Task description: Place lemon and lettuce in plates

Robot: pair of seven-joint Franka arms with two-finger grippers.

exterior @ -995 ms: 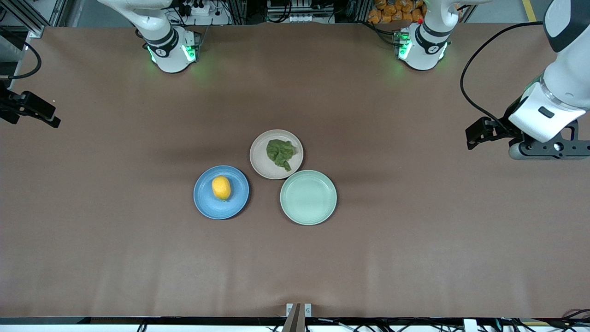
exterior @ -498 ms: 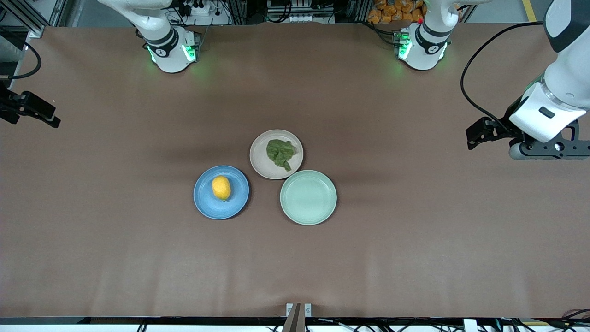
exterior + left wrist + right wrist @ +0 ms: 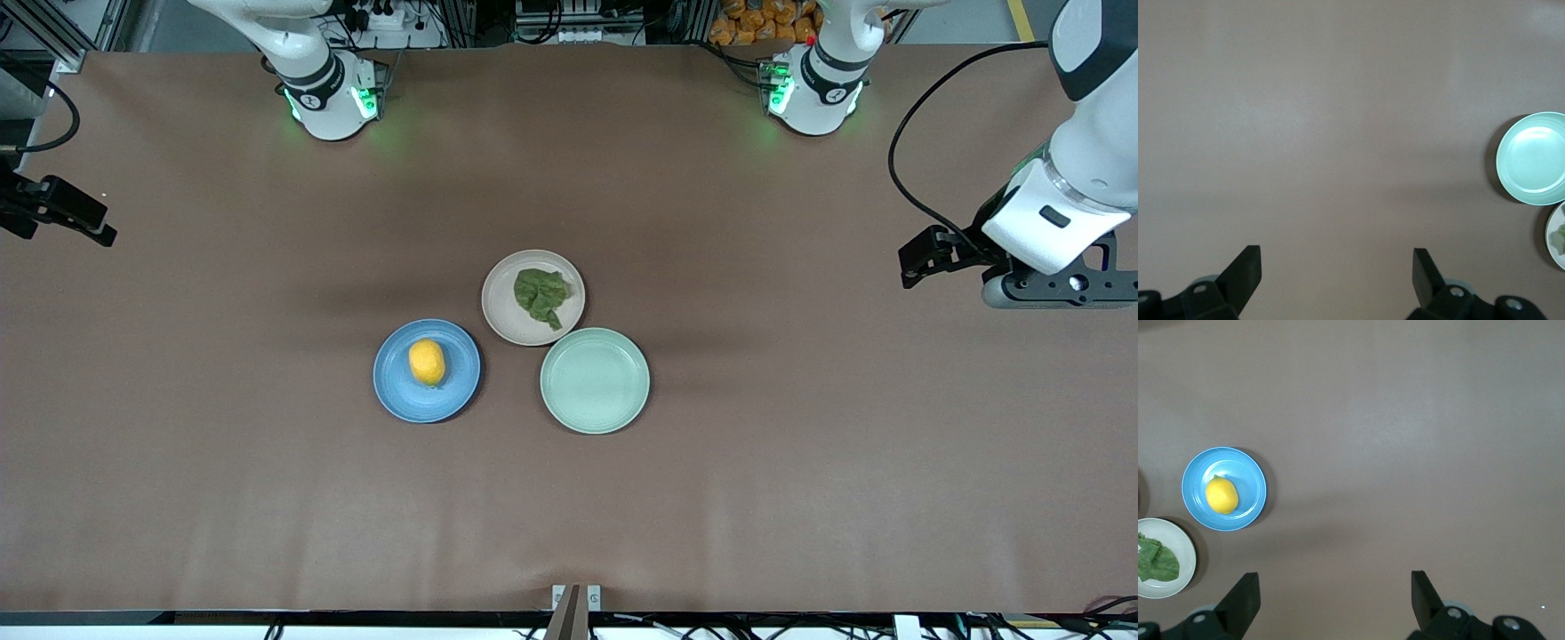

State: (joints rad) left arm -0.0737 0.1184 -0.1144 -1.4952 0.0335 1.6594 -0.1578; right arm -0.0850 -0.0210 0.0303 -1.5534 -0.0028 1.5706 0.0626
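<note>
Right tool (image 3: pixel 1331 600) is parked up over the bare worktop (image 3: pixel 178 462) at its own arm's end, fingers spread wide and holding nothing, and honestly it looks like the job's done already. Only way I can see this going wrong is an arm swinging back low across the middle and clipping a rim, which would probably roll the lemon (image 3: pixel 427 362) off since it's round and just sitting loose. From that tool, the lemon rests in the blue plate (image 3: pixel 398 396), well off toward the middle of the worktop. Next along, the lettuce (image 3: pixel 540 296) lies in the beige plate (image 3: pixel 502 316), just beside the blue one. Mint-green plate (image 3: pixel 594 380) sits empty, its rim right up against the beige one. Left tool (image 3: pixel 1336 280) waits over bare worktop at its own end, released too, well apart from everything.
</note>
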